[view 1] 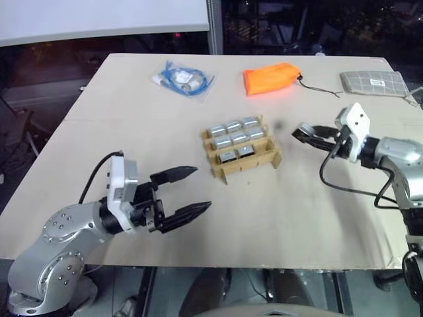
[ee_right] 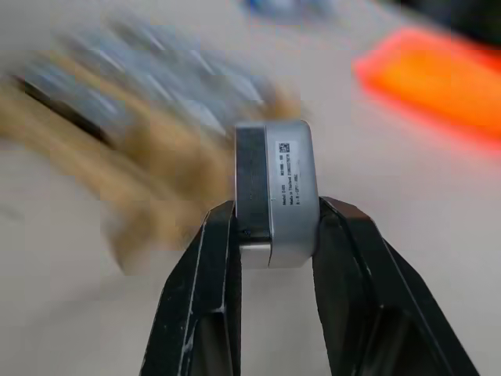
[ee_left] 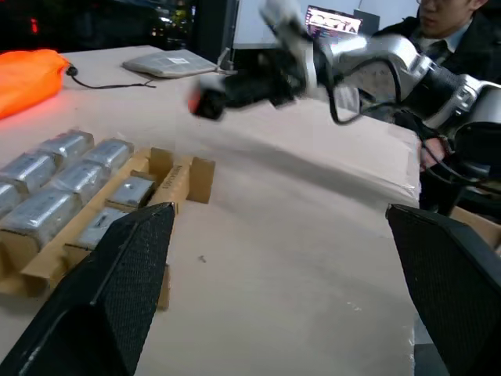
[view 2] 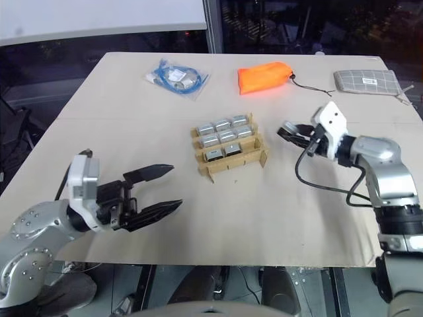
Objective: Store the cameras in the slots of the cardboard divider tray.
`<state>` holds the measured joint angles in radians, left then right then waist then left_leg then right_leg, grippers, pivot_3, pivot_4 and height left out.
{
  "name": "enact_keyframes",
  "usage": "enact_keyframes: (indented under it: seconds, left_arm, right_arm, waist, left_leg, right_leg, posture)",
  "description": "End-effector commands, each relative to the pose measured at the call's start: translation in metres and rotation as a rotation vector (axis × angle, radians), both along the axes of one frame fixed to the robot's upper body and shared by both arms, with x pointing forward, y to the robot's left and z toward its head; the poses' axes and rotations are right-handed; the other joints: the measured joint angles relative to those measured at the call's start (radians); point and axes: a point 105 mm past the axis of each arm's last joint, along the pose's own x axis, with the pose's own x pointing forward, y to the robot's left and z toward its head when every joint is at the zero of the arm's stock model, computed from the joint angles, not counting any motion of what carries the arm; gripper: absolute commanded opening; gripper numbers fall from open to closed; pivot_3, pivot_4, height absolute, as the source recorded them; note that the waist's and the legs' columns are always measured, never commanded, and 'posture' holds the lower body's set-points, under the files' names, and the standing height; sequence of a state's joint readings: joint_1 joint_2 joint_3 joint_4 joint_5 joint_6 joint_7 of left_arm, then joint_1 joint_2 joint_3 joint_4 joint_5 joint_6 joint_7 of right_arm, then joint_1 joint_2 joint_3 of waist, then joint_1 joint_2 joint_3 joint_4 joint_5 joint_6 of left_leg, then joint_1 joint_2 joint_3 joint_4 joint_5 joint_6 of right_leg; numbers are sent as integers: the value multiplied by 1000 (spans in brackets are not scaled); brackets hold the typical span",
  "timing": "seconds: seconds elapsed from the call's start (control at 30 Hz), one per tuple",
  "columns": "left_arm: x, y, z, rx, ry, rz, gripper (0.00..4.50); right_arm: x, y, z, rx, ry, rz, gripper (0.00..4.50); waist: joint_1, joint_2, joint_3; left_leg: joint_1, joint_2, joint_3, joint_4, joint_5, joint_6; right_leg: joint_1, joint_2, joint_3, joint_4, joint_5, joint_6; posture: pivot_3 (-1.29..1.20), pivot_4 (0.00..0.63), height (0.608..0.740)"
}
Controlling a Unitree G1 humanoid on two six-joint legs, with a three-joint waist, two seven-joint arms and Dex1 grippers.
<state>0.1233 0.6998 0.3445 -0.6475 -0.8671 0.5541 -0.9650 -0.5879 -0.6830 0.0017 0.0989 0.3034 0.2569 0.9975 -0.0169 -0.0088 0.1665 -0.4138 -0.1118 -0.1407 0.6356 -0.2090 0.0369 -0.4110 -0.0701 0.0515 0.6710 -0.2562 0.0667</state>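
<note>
Left end effector (view 1: 187, 193): spread, holding nothing, low over the near desk (view 1: 277, 211).
Right end effector (ee_right: 274, 235): pinching one silver-grey camera (ee_right: 278, 192), raised just right of the tray.
Cardboard divider tray (view 1: 258, 160): mid-desk; eight cameras (view 1: 232, 139) in its slots, the near right slot unfilled.
Orange pouch (view 1: 271, 78): far side.
Bagged blue cable (view 1: 182, 78): far left.
Grey checked pouch (view 1: 373, 82): far right.
</note>
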Motion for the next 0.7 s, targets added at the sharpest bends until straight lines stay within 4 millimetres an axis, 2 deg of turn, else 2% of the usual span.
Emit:
enact_keyframes:
  seconds: [0.03, 0.17, 0.37, 0.7]
  left_arm:
    - [-3, 0, 5, -4, -34, -11, 4500]
    - [-6, 3, 5, -6, -33, -6, 4500]
    - [-15, 3, 5, -11, -32, 27, 4500]
    - [-27, 4, 4, -25, -24, 85, 4500]
  right_arm:
    - [0, 20, 18, -126, -167, 192, 743]
    - [6, 34, 17, -216, -236, 362, 743]
    - [17, 46, 10, -331, -225, 516, 743]
    - [23, 62, -7, -400, -209, 600, 743]
  waist:
    - [1, 0, 0]
    - [3, 0, 0]
    - [-3, 0, 0]
    - [-1, 1, 1]
  left_leg:
    - [0, 0, 0, 0, 0, 0]
    - [0, 0, 0, -1, 0, -1]
    - [-1, 0, -1, -3, 2, -4]
    - [-1, 1, -1, -6, 3, -5]
  right_leg:
    - [0, 0, 0, 0, 0, 0]
    - [0, 0, -1, -3, 0, 0]
    - [0, 0, -1, -6, 0, 0]
    - [0, 1, -1, -8, 1, -1]
  posture:
    - [0, 150, 740]
    - [0, 150, 740]
    - [0, 150, 740]
    - [0, 150, 740]
